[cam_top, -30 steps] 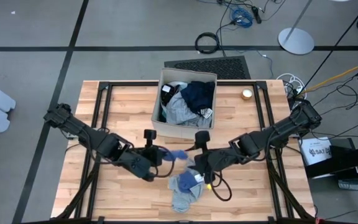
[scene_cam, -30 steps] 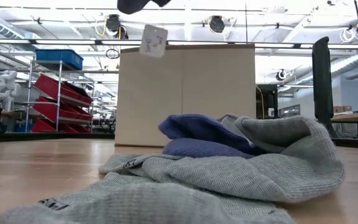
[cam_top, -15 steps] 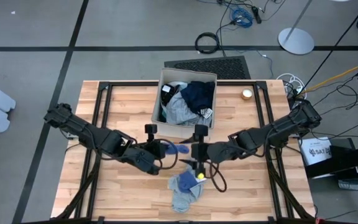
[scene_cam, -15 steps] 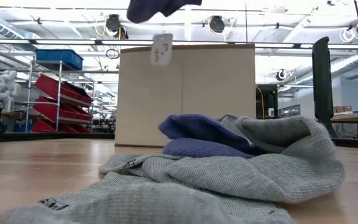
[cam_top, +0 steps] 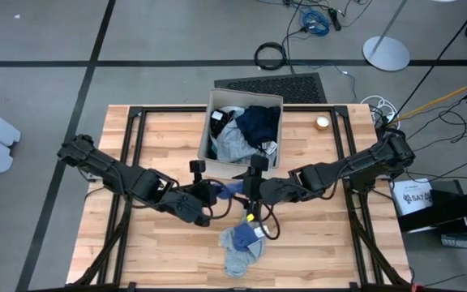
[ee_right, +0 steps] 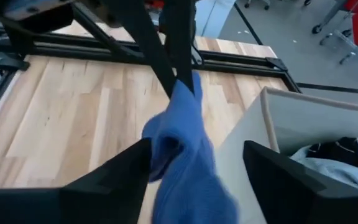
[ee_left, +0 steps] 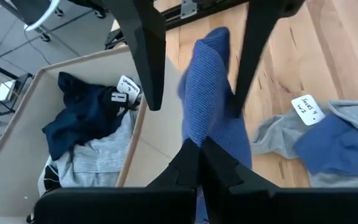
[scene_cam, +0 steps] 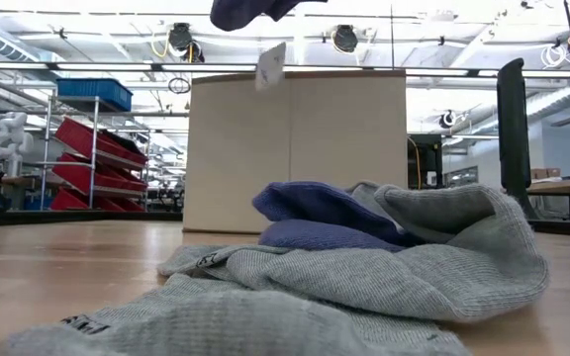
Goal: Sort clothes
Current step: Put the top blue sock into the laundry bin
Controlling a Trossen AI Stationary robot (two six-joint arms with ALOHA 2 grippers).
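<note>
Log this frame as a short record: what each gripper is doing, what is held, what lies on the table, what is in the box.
left gripper: shut on the blue sock, holding it up in front of the box
right gripper: fingers open on either side of the blue sock, facing the left gripper
table pile: grey garment with a second blue piece on it, white tag attached
box: beige fabric box holding a navy piece and a grey top
sorting status: blue sock not yet set down
</note>
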